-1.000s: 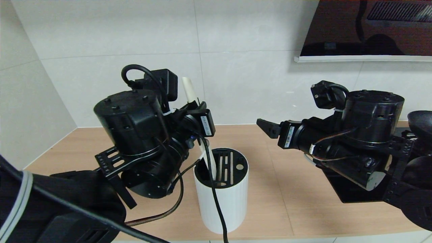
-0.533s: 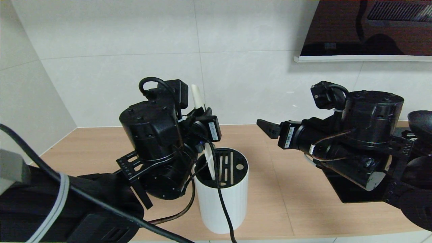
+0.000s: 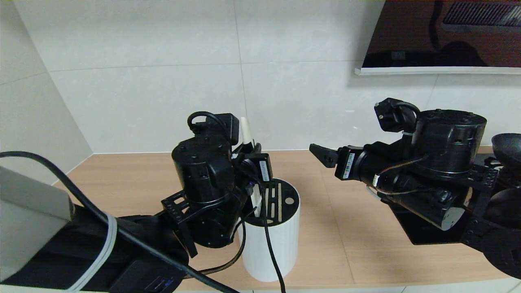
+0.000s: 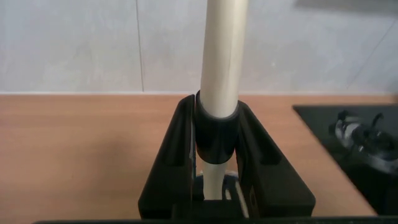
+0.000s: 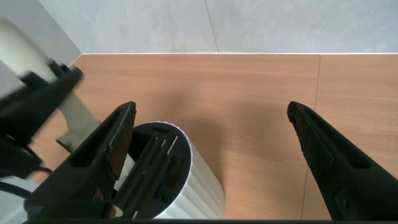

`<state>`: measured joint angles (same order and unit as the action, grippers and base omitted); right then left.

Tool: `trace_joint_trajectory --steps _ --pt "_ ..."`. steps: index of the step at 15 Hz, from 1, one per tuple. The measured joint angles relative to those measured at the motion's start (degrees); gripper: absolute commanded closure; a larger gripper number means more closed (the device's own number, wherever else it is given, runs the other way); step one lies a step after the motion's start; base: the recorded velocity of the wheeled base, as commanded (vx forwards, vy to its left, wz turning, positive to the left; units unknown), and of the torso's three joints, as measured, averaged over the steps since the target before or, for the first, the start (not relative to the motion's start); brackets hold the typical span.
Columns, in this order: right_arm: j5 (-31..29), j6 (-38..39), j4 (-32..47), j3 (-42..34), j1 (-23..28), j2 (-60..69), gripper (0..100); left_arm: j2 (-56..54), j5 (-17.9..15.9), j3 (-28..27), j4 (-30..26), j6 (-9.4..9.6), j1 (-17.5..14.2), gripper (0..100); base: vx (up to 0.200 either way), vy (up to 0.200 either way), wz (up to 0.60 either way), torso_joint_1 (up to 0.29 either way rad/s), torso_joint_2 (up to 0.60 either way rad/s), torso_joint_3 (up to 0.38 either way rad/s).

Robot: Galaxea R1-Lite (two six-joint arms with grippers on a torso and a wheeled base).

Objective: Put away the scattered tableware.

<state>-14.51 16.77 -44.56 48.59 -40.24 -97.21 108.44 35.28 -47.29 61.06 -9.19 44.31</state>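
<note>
Cream-handled utensil point(image 3: 245, 129) is clenched near upright in the left claw point(image 4: 217, 127), its lower end inside the white holder point(image 3: 281, 240) directly beneath. Lower straight and release only once seated. The right claw point(image 5: 210, 112) hangs spread nearby.

I'm working in a kitchen, by the look of it. A light wooden countertop point(image 3: 346, 228) runs along a wall of large pale glossy tiles point(image 3: 163, 81). A flat black glass cooktop point(image 4: 323, 134) sits in the counter on my right, with a dark glossy extractor hood point(image 3: 439, 36) on the wall above. A white cylindrical utensil holder with a black slotted top point(image 3: 272, 244) stands on the counter.
</note>
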Motion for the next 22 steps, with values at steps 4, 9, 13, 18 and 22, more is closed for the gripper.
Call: trace_joint_trajectory --steps 4,9,13,18,22 --pt "0.0 0.0 0.0 -0.1 0.0 0.0 0 2.1 -0.2 1.1 0.0 -0.73 0.1 100 0.000 0.000 0.00 0.000 0.00 0.000" --pt "0.0 0.0 0.0 -0.1 0.0 0.0 0 3.2 -0.2 1.8 0.0 -0.74 0.3 100 0.000 0.000 0.00 0.000 0.00 0.000" --pt "0.0 0.0 0.0 -0.1 0.0 0.0 0 3.7 -0.3 2.2 -0.1 -0.73 0.5 100 0.000 0.000 0.00 0.000 0.00 0.000" --pt "0.0 0.0 0.0 -0.2 0.0 0.0 0 3.9 -0.2 2.3 -0.2 -0.68 0.5 0 0.000 0.000 0.00 0.000 0.00 0.000" --pt "0.0 0.0 0.0 -0.2 0.0 0.0 0 3.6 -0.3 2.5 -0.1 -0.63 0.5 0 0.000 0.000 0.00 0.000 0.00 0.000"
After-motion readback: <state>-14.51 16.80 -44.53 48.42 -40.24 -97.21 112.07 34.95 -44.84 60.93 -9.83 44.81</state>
